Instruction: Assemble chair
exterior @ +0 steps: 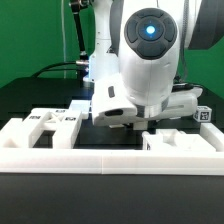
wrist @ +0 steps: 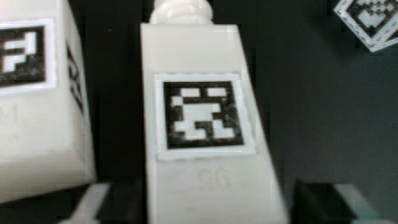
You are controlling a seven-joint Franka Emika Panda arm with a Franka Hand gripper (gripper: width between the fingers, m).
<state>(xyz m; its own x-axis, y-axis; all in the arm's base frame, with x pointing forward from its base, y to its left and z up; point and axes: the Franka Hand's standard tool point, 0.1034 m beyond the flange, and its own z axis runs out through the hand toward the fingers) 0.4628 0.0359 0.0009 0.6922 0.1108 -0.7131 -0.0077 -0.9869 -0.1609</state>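
Note:
In the wrist view a long white chair piece (wrist: 208,110) with a square black-and-white tag and a round peg at its far end lies on the black table. My gripper (wrist: 208,203) is low over its near end, one finger on each side. Its fingers (wrist: 89,200) stand apart from the piece with dark gaps between, so it is open. A larger tagged white chair piece (wrist: 36,100) lies beside it. In the exterior view the arm (exterior: 148,60) hides most of the long piece. More white chair pieces lie at the exterior view's left (exterior: 45,122) and right (exterior: 172,142).
A low white border rail (exterior: 100,158) runs along the front of the table. A tagged white part (exterior: 203,113) shows at the exterior view's right, and another tagged corner (wrist: 368,25) shows in the wrist view.

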